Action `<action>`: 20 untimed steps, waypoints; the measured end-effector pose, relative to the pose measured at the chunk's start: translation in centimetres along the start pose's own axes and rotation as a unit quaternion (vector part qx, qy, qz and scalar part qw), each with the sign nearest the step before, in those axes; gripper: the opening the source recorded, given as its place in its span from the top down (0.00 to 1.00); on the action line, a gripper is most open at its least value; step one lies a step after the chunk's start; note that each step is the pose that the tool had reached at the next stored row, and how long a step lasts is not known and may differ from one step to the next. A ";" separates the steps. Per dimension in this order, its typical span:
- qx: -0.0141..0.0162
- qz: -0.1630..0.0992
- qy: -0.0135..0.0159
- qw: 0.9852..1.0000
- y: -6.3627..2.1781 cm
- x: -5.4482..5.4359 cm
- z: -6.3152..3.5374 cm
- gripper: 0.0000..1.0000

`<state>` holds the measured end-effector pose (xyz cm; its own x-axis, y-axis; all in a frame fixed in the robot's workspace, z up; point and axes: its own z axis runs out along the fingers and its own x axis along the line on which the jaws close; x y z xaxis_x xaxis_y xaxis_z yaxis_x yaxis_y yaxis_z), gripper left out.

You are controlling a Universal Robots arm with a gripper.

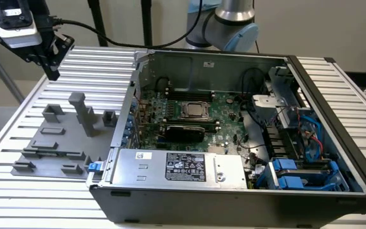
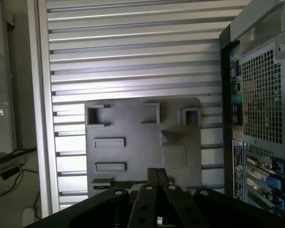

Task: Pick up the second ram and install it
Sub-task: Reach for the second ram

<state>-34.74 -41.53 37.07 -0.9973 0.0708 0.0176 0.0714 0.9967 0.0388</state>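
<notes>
My gripper (image 1: 51, 67) hangs high over the slatted table at the exterior view's far left, beyond the grey fixture plate (image 1: 55, 143). Its dark fingers are shut, with nothing visible between them. In the wrist view the gripper (image 2: 156, 174) looks down on the same fixture plate (image 2: 142, 142), which has several raised pockets and a long narrow slot. The second ram is hidden; I cannot make out a green stick on the fixture. The open computer case (image 1: 335, 124) lies at the exterior view's right, with the green motherboard (image 1: 224, 119) and its long black slots (image 1: 192, 93) inside.
The slatted metal table (image 1: 17, 200) carries everything. A tall grey post (image 1: 81, 112) rises from the fixture. The case's rear panel (image 2: 263, 104) stands beside the fixture. The arm's base (image 1: 228, 24) sits behind the case. A power supply (image 1: 177, 167) and blue drive bays (image 1: 297, 174) fill the case's front.
</notes>
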 end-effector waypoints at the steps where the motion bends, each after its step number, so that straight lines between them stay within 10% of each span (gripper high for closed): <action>1: 0.000 0.000 0.000 1.000 -0.43 0.0 0.00 0.89; 9: -0.003 -0.001 -0.003 1.000 -3.20 0.6 0.49 0.89; 20: -0.007 -0.007 -0.003 1.000 -4.49 2.8 2.42 0.89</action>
<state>-37.92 -45.71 34.53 -0.9983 0.0562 0.0118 0.0568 0.9970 0.0535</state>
